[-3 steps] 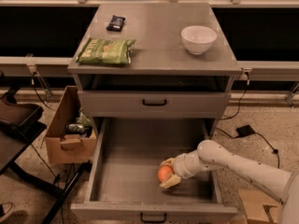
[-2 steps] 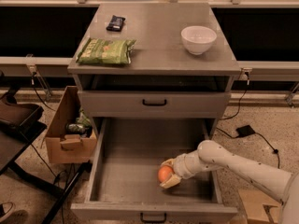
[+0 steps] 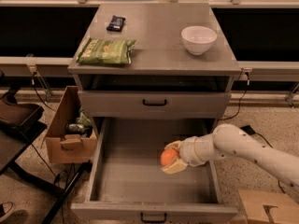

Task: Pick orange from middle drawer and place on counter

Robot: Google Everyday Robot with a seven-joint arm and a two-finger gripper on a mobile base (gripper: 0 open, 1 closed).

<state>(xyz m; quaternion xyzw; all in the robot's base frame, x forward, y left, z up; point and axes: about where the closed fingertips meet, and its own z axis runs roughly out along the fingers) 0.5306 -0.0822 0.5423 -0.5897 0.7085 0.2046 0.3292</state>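
Observation:
The orange (image 3: 167, 157) is held between the fingers of my gripper (image 3: 170, 158), which is shut on it. The gripper reaches in from the right on a white arm (image 3: 243, 148). It holds the orange over the right part of the open middle drawer (image 3: 140, 181), well above its grey floor. The counter (image 3: 154, 36) is the grey worktop above, beyond the closed upper drawer front (image 3: 154, 104).
On the counter lie a green chip bag (image 3: 106, 51), a small dark packet (image 3: 116, 22) and a white bowl (image 3: 198, 39). A cardboard box (image 3: 69, 133) with items stands left of the cabinet. A second cardboard box (image 3: 268, 208) sits at lower right.
The gripper with the orange has lifted well above the drawer floor. Nothing else has moved.

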